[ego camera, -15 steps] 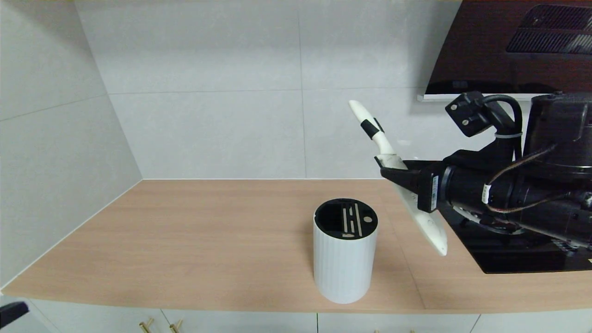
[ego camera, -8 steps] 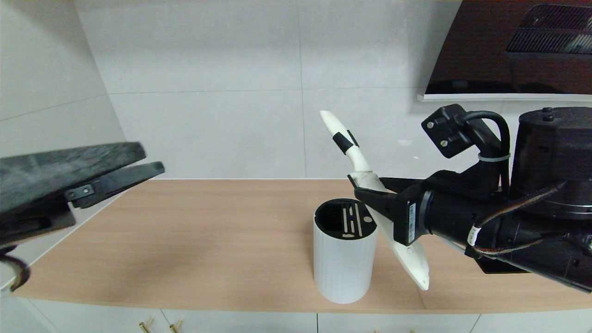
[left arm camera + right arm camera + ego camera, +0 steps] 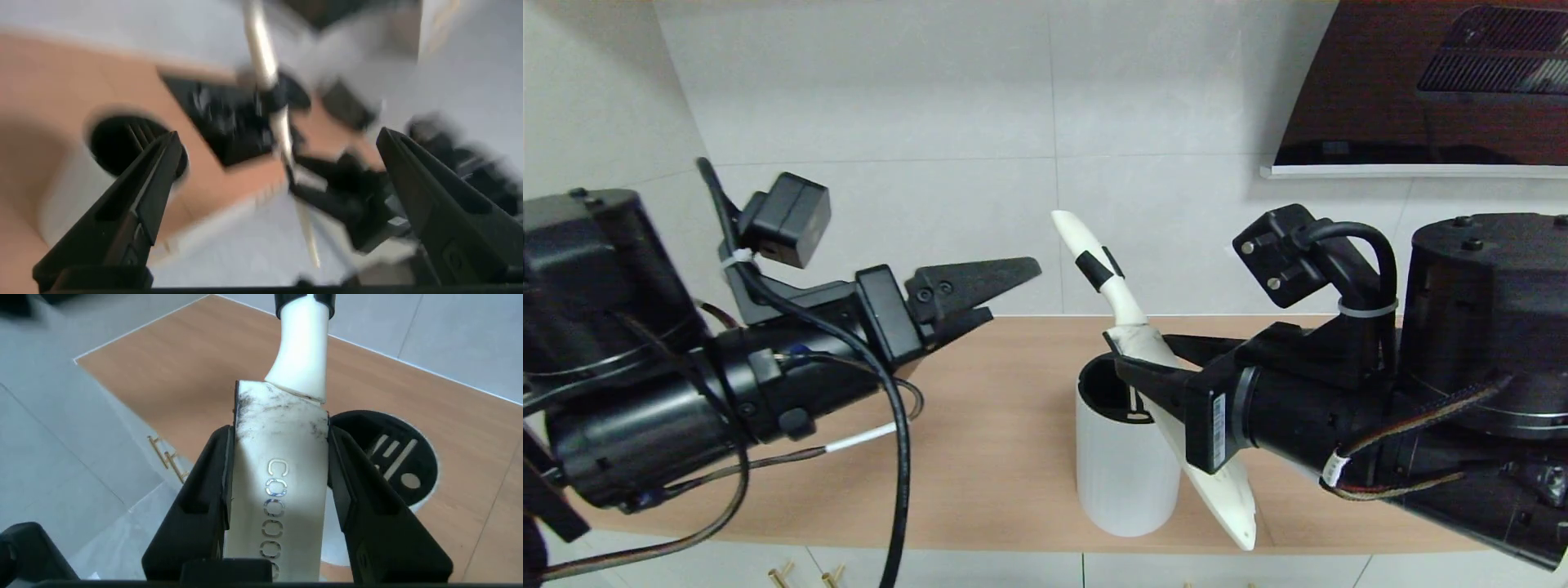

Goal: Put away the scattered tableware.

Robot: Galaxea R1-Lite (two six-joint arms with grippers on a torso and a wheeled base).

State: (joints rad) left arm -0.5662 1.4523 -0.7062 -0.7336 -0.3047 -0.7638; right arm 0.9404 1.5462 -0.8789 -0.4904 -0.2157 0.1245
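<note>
The right jaws, clamped on the utensil [image 3: 1123, 306], had carried it over until the holder [image 3: 1125, 482] stood just beneath them. The open left jaws had swung in facing the handle, likely for a handover.

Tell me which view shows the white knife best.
The head view: the knife shows end to end, tilted in the right gripper beside the holder. The right wrist view shows the clamped blade and some handle; the left wrist view, a thin strip.

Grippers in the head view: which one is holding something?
The right gripper: it is shut on a white knife, while the left gripper is open and holds nothing.
</note>
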